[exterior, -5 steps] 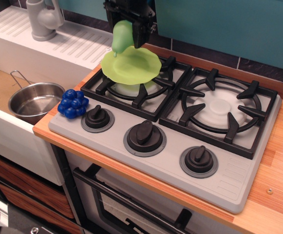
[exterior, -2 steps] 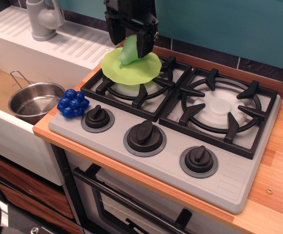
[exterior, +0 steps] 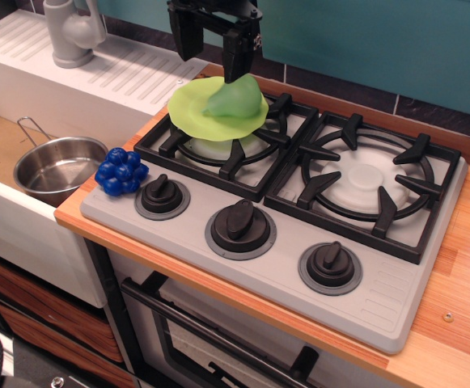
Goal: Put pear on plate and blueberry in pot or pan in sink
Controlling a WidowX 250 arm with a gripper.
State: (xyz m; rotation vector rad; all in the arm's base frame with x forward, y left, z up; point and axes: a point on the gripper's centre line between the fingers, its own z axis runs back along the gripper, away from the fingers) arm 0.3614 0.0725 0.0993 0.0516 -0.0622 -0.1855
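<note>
The pear (exterior: 235,98) lies on its side on the green plate (exterior: 190,109), which sits on the back left burner near the top of the frame. The gripper (exterior: 213,50) hangs just above with its fingers apart, holding nothing. The blueberry (exterior: 121,171) sits at the stove's left edge, beside the pot (exterior: 57,167) in the sink (exterior: 0,214).

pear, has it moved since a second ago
Yes. The pear went from hanging upright in the gripper above the plate's left edge to lying on the plate, further right toward the right burner. The gripper is now open above it.
</note>
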